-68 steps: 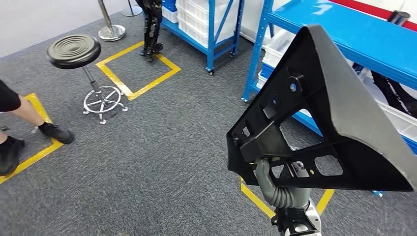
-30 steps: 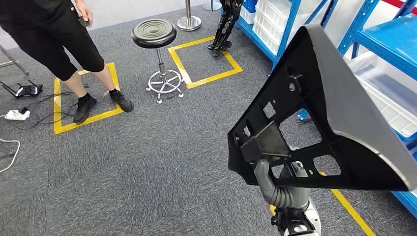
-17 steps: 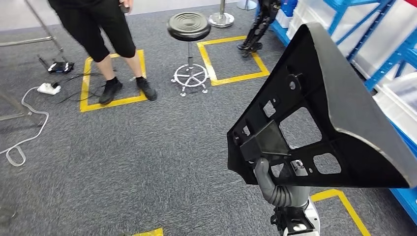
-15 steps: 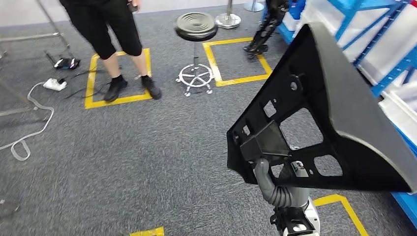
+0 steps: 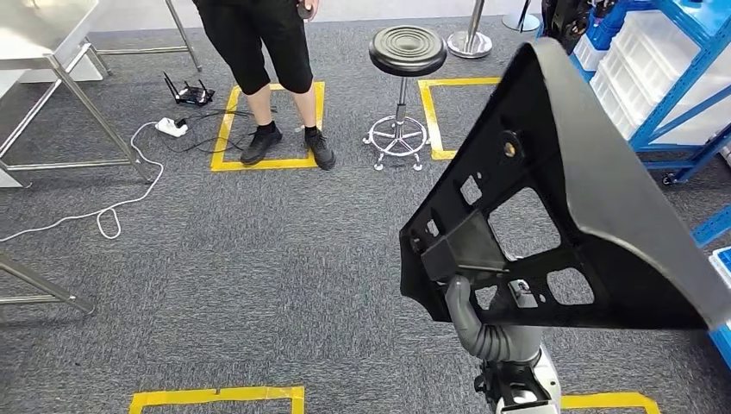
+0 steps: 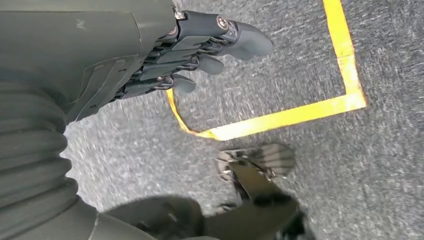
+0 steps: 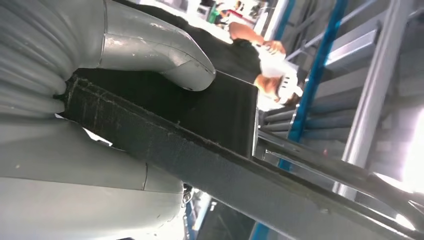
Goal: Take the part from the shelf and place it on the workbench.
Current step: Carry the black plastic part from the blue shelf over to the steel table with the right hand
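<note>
The part stands at the front right, above the right hand that holds it from below. Behind it on the floor a stool stands, with a person just to its left. A shelf stands at far right, a tabletop at far left

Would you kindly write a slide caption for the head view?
Right hand carries a large black triangular plastic part over grey carpet, facing a person beside a black round stool.
</note>
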`<state>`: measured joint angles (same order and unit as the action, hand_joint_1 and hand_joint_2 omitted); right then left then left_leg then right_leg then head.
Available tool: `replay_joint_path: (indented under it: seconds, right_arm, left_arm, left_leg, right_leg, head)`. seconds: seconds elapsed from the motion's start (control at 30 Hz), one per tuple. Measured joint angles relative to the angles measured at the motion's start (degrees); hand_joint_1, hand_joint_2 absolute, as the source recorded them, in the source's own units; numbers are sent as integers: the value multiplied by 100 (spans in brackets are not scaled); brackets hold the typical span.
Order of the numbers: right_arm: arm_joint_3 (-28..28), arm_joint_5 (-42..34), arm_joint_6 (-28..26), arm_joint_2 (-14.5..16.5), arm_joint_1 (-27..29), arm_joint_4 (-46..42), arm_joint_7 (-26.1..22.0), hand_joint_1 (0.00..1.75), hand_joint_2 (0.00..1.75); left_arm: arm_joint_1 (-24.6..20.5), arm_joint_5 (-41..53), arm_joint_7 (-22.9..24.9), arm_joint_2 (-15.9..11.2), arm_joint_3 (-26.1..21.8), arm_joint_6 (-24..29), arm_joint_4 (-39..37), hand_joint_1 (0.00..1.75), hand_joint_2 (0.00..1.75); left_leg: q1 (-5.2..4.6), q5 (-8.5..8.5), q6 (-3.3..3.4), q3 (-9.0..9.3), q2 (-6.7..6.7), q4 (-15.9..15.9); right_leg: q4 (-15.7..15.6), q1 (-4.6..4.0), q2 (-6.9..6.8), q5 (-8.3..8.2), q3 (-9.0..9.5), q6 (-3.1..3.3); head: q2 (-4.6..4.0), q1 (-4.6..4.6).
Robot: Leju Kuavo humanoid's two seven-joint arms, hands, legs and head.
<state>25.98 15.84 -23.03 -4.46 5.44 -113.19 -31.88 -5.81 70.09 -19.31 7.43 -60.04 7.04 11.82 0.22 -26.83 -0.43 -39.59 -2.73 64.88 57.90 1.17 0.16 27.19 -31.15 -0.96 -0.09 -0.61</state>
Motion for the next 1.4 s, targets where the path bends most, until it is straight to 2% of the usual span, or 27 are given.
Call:
replay_joint_path:
  seconds: [0.03,0.07,0.1,0.13,0.17,0.23,0.3,0.33,0.4,0.47,0.53,0.6,0.63,0.67,0.73,0.77,0.83,0.9,0.97,1.03,1.1,1.13,1.17,1.23,1.3,1.33,1.4]
  right_arm:
    - [-1,5,-1,2,7,2,5,175,175]
    - [0,10,-2,2,12,7,10,175,175]
    - [1,12,-3,2,16,12,17,175,175]
    - [3,13,-2,2,18,17,23,175,175]
    - [4,14,-2,2,19,22,28,175,175]
    - [5,15,-2,2,20,26,33,175,175]
    - [5,20,-1,1,18,27,35,175,175]
    - [7,23,-1,1,18,27,34,175,175]
    - [10,27,-1,-1,15,27,35,175,175]
    - [12,32,0,-2,13,27,37,175,175]
    - [12,37,2,-5,17,28,38,175,175]
    - [13,39,2,-10,25,32,38,175,175]
    - [13,40,2,-14,27,34,38,175,175]
    - [13,42,4,-18,28,36,39,175,175]
    - [12,44,9,-25,25,36,40,175,175]
    - [13,45,12,-26,24,36,42,175,175]
    - [14,46,16,-28,24,36,46,175,175]
    - [14,48,20,-32,22,36,53,175,175]
    - [14,52,25,-31,21,36,57,175,175]
    - [13,55,29,-28,28,36,56,175,175]
    - [13,55,31,-27,35,38,56,175,175]
    - [13,55,32,-27,37,40,56,175,175]
    - [14,54,34,-26,37,43,56,175,175]
    - [14,51,37,-26,37,45,56,175,175]
    - [13,49,38,-28,34,45,56,175,175]
    - [14,49,39,-28,32,45,56,175,175]
    - [15,48,40,-29,26,45,56,175,175]
  left_arm:
    - [-9,2,1,4,1,0,0,0,175]
    - [-17,4,1,9,1,0,0,0,175]
    - [-19,6,1,13,2,0,0,0,175]
    - [-18,8,1,17,2,0,0,0,175]
    - [-15,8,1,19,2,0,0,0,175]
    - [-21,9,1,17,2,0,1,0,175]
    - [-35,10,-2,17,2,0,2,0,175]
    - [-39,11,-3,18,2,0,2,0,175]
    - [-33,13,-3,17,2,0,2,0,175]
    - [-34,15,-2,20,2,0,2,0,175]
    - [-46,16,-2,26,2,0,2,0,175]
    - [-51,16,-2,30,2,0,2,0,175]
    - [-46,16,-2,31,2,0,2,0,175]
    - [-41,16,-2,31,2,0,2,0,175]
    - [-38,16,-1,33,2,0,2,0,175]
    - [-38,16,-1,34,2,0,2,0,175]
    - [-33,16,1,32,2,2,2,0,175]
    - [-8,16,2,24,2,9,2,0,175]
    - [14,16,3,16,2,16,2,0,175]
    - [9,16,5,17,2,19,2,0,175]
    - [-3,16,5,23,2,20,2,0,175]
    - [-5,16,5,26,2,20,2,0,175]
    - [-4,16,5,27,2,20,2,0,175]
    - [-8,16,5,20,2,20,2,0,175]
    - [-28,17,4,16,3,19,2,0,175]
    - [-38,17,3,16,4,18,2,0,175]
    - [-48,23,1,15,4,16,2,0,175]
  left_leg:
    - [0,-197,-12,-168,146,372]
    - [5,-352,-23,-329,211,729]
    - [9,-423,-30,-429,239,961]
    - [10,-392,-33,-428,257,994]
    - [10,-267,-31,-308,289,800]
    - [-13,36,-10,134,511,45]
    - [-50,152,44,393,673,-435]
    - [-74,137,74,401,659,-485]
    - [-67,165,145,384,499,-513]
    - [-29,202,219,388,346,-545]
    - [-2,231,273,374,193,-554]
    - [1,250,298,349,15,-554]
    - [1,258,298,343,-79,-553]
    - [2,267,293,341,-171,-553]
    - [7,291,262,338,-347,-552]
    - [-1,302,238,330,-426,-547]
    - [-14,331,175,300,-539,-553]
    - [-7,368,101,267,-611,-575]
    - [-21,269,42,192,-355,-438]
    - [-30,-91,1,-63,68,144]
    - [2,-428,-38,-393,223,891]
    - [18,-461,-53,-455,242,1057]
    - [32,-390,-65,-403,263,1000]
    - [44,-73,-69,13,450,297]
    - [9,112,-22,373,702,-350]
    - [-12,123,13,432,753,-481]
    - [-43,127,92,402,613,-506]
  right_leg:
    - [1,-15,-81,5,2,22]
    - [3,-29,-168,8,2,33]
    - [4,-39,-257,12,2,43]
    - [5,-44,-342,17,3,50]
    - [5,-45,-421,24,10,49]
    - [8,-61,-556,51,38,31]
    - [16,-107,-664,84,57,-10]
    - [12,-126,-719,93,64,-30]
    - [10,-130,-813,118,72,-80]
    - [222,-113,-579,255,-12,-112]
    - [899,-92,-185,554,-331,-86]
    - [1606,-83,-51,779,-704,-84]
    - [1702,-78,-37,768,-776,-115]
    - [1559,-69,-20,664,-731,-162]
    - [764,-34,147,325,-383,-249]
    - [391,-21,239,190,-218,-252]
    - [42,-26,335,76,-54,-195]
    - [29,-37,218,32,-34,-107]
    - [0,-10,86,-8,-19,-26]
    - [-14,-8,-66,-15,-12,33]
    - [-11,-27,-241,-8,-17,58]
    - [-10,-31,-327,-6,-18,59]
    - [-9,-31,-409,-3,-16,60]
    - [-6,-33,-553,17,7,40]
    - [7,-81,-676,53,30,-15]
    - [8,-103,-736,65,40,-42]
    - [-4,-120,-868,78,58,-87]
  head:
    - [0,-15]
    - [0,-20]
    - [0,-17]
    - [0,-20]
    - [0,-20]
    - [0,-22]
    - [0,-10]
    - [0,-1]
    - [0,7]
    - [0,17]
    - [0,50]
    - [0,68]
    - [0,68]
    - [0,67]
    - [0,71]
    - [0,69]
    - [0,65]
    - [0,65]
    - [0,47]
    - [0,18]
    - [0,8]
    - [0,6]
    - [0,5]
    - [0,4]
    - [0,13]
    - [0,21]
    - [0,37]
